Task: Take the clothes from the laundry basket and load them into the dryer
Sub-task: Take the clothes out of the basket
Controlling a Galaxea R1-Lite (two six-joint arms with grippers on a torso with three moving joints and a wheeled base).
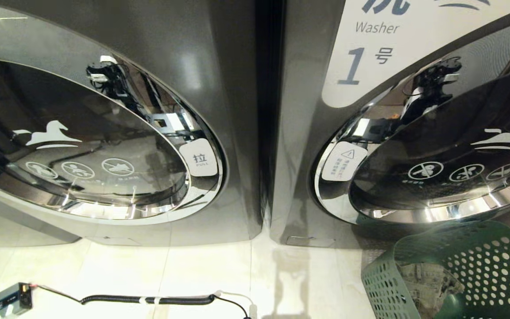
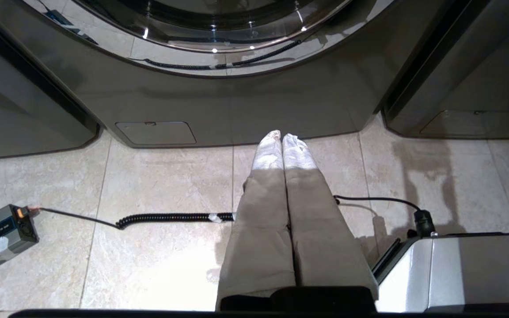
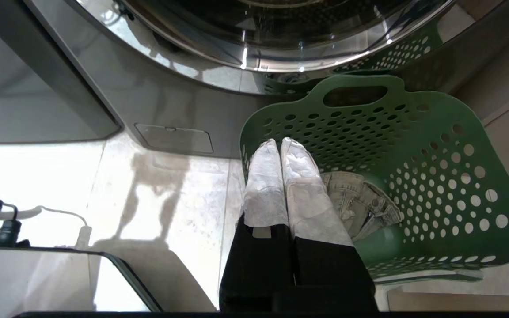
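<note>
A green perforated laundry basket (image 1: 494,266) stands on the floor at the lower right, in front of the machine marked "Washer 1" (image 1: 308,110). Crumpled grey-green jeans (image 3: 360,203) lie in the bottom of the basket (image 3: 413,145); they also show in the head view as clothes (image 1: 432,279). The left machine (image 1: 233,88) has its round door (image 1: 82,146) shut, with a white PULL tag (image 1: 199,158); I cannot tell whether it is the dryer. My right gripper (image 3: 280,141) is shut and empty above the basket's near rim. My left gripper (image 2: 281,134) hangs shut and empty over the floor tiles.
A coiled black cable (image 1: 148,300) runs across the tiles to a grey box (image 1: 2,301) at the lower left. A corner of my silver base (image 2: 457,269) shows beside the left gripper. A dark gap (image 1: 268,110) separates the two machines.
</note>
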